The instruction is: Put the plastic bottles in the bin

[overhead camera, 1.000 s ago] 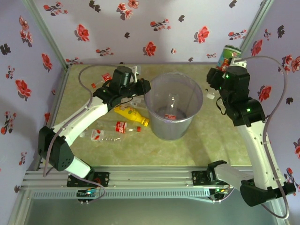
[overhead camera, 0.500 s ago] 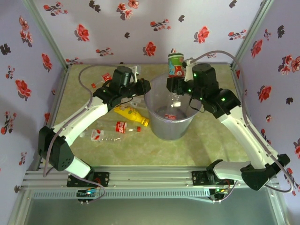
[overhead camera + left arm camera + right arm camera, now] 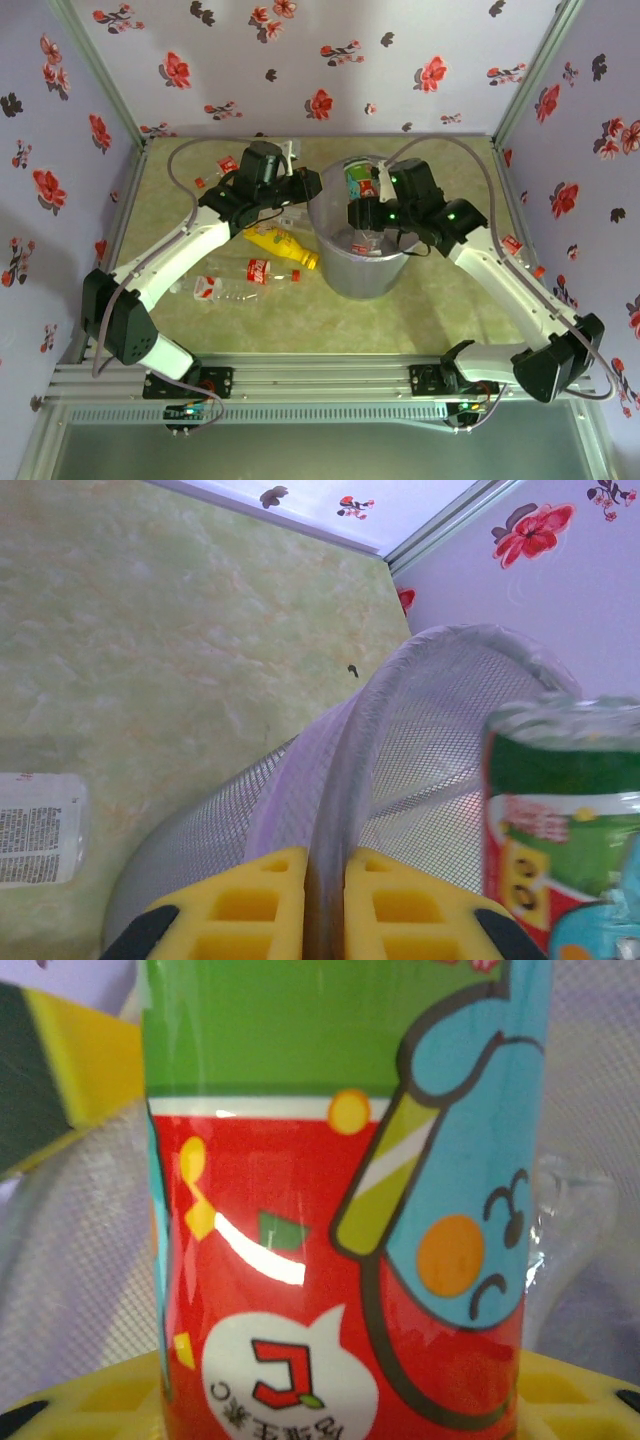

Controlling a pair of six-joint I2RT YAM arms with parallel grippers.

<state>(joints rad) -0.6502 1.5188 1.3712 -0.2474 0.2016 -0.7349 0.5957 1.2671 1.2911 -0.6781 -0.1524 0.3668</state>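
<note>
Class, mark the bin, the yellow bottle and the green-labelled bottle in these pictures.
bin [image 3: 366, 280]: top view, on its front wall.
yellow bottle [image 3: 276, 242]: top view, middle of its body.
green-labelled bottle [image 3: 340, 1050]: right wrist view, green band of its label.

Lavender floral walls [image 3: 300, 60], mottled green tabletop [image 3: 450, 300], aluminium corner posts [image 3: 100, 70]

Left arm [image 3: 190, 245] stretched forward-right, left fingers [image 3: 250, 900] pinched tight; right arm [image 3: 500, 270] elbow-bent inward, right fingers [image 3: 580, 1390] part-closed, gripping.
</note>
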